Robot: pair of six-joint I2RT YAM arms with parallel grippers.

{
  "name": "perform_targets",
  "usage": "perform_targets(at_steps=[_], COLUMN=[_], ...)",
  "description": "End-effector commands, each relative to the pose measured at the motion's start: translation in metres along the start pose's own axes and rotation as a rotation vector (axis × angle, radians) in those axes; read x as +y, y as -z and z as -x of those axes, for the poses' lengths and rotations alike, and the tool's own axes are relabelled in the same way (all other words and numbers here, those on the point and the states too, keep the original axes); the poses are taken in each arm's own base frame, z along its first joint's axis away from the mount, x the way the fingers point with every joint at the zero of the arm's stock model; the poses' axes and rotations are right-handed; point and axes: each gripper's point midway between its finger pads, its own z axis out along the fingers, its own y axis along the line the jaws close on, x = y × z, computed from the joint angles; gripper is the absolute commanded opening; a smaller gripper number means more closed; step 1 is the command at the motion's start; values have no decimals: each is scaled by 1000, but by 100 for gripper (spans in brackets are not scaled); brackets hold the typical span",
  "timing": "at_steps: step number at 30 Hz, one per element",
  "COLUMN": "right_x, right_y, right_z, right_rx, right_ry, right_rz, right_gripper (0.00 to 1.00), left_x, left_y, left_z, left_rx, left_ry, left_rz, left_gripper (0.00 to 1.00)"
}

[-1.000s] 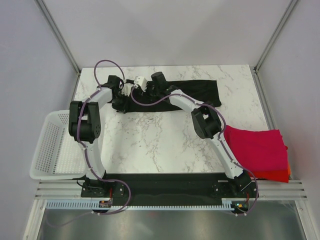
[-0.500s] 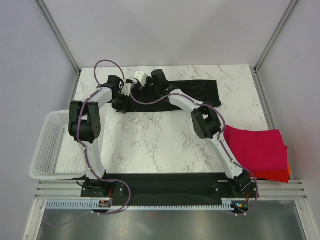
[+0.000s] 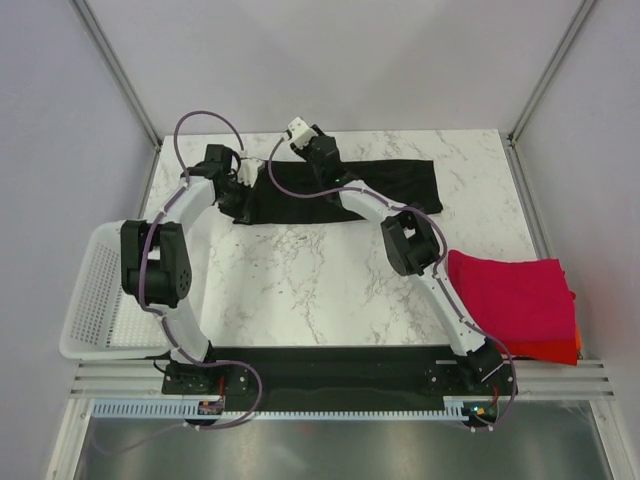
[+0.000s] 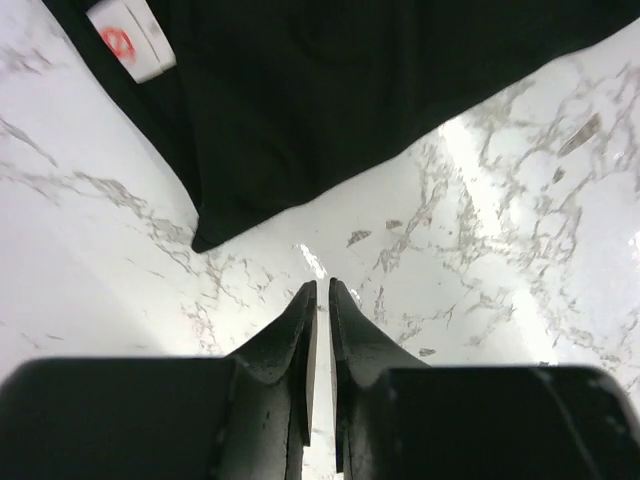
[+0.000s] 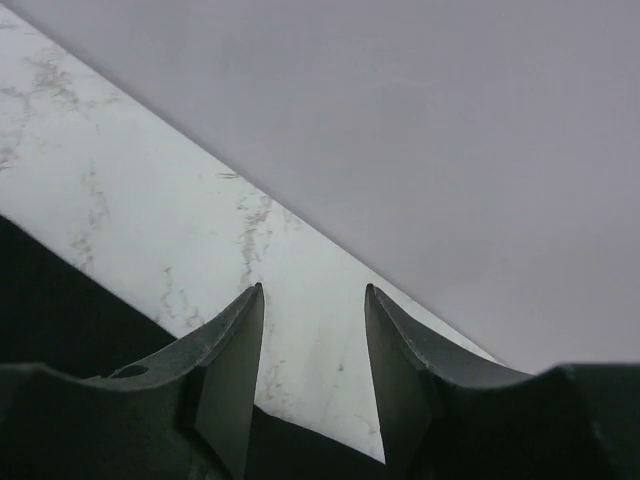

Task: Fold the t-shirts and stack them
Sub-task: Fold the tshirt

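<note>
1. nearest me on the right, the magenta-red shirt [image 3: 510, 290] lies folded on top of the orange-red shirt [image 3: 562, 350], whose edge peeks out underneath. i count those two as done and stacked.
2. on the near left, the white basket [image 3: 95, 300] hangs off the tabletop [image 3: 300, 280] edge; i see no shirt in it.
3. the middle of the tabletop is bare marble, well apart from the stack.
4. at the far side, the black shirt [image 3: 380, 185] lies flat as a long band. i can't tell how many layers it has, but it isn't down to the stack's size and is nowhere near it.
5. my left claw [image 4: 320, 288] is clenched with nothing in it, over bare marble just beside the shirt's left corner.
6. my right claw [image 5: 312, 295] is released and empty, lifted above the shirt's far edge and pointing toward the back wall.
7. my judgement: two of three are finished. the black one needs its remaining folds, then a carry over to the stack.
</note>
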Motion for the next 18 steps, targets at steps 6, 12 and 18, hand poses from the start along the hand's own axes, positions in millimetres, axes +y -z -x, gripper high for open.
perform_targets(at_steps=[6,12,18], right_x=[-72,-31,-15], right_y=[27,74,128], right_z=[48,26,-15], right_rx=[-50,36,164], right_ry=[-145,-191,-131], right_rz=[155,508,619], right_gripper=[55,57,57], left_x=[8,11,23], left_y=[-4,-30,-53], left_z=[72,121,153], left_rx=[-135,-203,-256], left_ry=[-25,-5,-96], left_rz=[-48,-114,-62], left_gripper=[18,18,32])
